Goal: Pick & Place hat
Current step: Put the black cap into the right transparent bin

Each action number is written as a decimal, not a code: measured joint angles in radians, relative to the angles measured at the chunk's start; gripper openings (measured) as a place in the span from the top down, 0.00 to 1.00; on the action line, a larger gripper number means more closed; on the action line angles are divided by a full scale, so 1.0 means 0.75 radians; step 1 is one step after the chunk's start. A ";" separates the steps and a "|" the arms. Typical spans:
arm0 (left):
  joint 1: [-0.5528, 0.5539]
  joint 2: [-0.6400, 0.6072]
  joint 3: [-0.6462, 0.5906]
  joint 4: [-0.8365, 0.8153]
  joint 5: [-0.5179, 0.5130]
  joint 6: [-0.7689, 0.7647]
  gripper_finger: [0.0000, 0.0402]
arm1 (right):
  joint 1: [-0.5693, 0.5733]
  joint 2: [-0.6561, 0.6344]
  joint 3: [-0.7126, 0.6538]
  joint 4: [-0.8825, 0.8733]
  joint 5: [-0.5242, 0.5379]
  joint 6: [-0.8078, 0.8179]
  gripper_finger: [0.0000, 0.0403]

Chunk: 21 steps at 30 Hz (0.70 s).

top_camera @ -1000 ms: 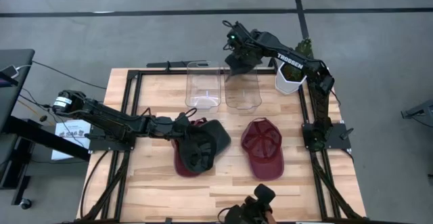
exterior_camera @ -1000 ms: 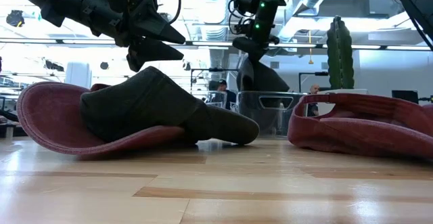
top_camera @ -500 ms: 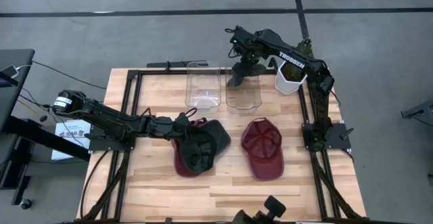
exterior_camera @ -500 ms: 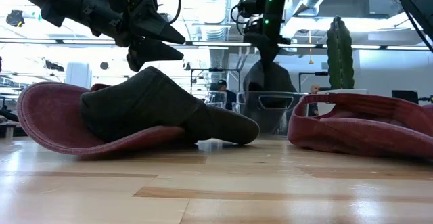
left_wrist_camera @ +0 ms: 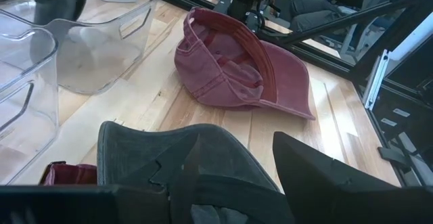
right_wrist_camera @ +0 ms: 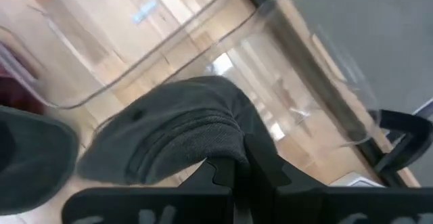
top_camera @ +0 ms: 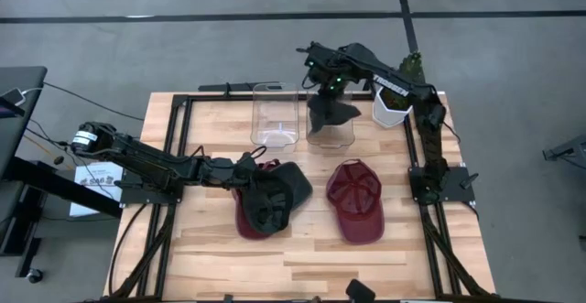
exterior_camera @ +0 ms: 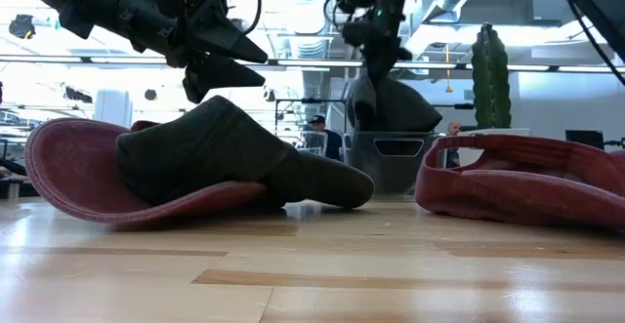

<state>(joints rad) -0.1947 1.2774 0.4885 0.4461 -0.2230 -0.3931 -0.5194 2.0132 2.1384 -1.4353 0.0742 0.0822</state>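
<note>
A dark grey hat [top_camera: 275, 198] lies on top of a red hat [top_camera: 245, 222] at the table's middle left; both show in the low view [exterior_camera: 215, 152]. My left gripper [top_camera: 253, 173] is open just above this grey hat [left_wrist_camera: 169, 149]; I cannot tell whether it touches it. A second red hat [top_camera: 355, 202] lies upside down to its right. My right gripper [top_camera: 326, 85] is shut on another dark grey hat [top_camera: 332, 115] above the right clear bin [top_camera: 341, 140] at the far side. My right gripper pinches a bunched part of the grey hat's cloth [right_wrist_camera: 218, 146] between its two shut fingers. The fingers come from above, pointing down [exterior_camera: 371, 64]. The hat [exterior_camera: 395, 106] hangs below them, lifted clear, about at the bin's rim.
A second clear bin [top_camera: 275, 115] stands left of the first. A white pot [top_camera: 388, 109] with a cactus [exterior_camera: 490, 79] stands at the far right corner. Bare wood lies along the near edge [top_camera: 302, 262]. People sit in the room behind.
My right gripper has turned and carried the grey hat a little toward the near edge, so that the hat now hangs over the right bin. My left gripper has kept still.
</note>
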 joint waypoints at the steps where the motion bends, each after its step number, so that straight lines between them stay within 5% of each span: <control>1: 0.000 0.000 0.000 0.000 0.000 0.000 0.54 | -0.005 0.021 0.000 0.001 0.000 -0.001 0.99; 6: 0.000 0.000 0.000 0.000 0.000 0.000 0.54 | -0.050 0.154 0.000 0.012 0.026 -0.038 0.99; 12: 0.000 0.000 0.000 -0.001 0.000 0.029 0.54 | -0.103 0.279 0.070 0.045 0.224 -0.050 0.99; 21: 0.000 0.000 0.000 -0.001 0.000 0.030 0.54 | -0.120 0.310 0.144 0.168 0.299 -0.101 0.98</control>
<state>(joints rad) -0.1946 1.2774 0.4885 0.4454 -0.2230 -0.3706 -0.6090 2.2459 2.2467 -1.3092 0.2987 0.0065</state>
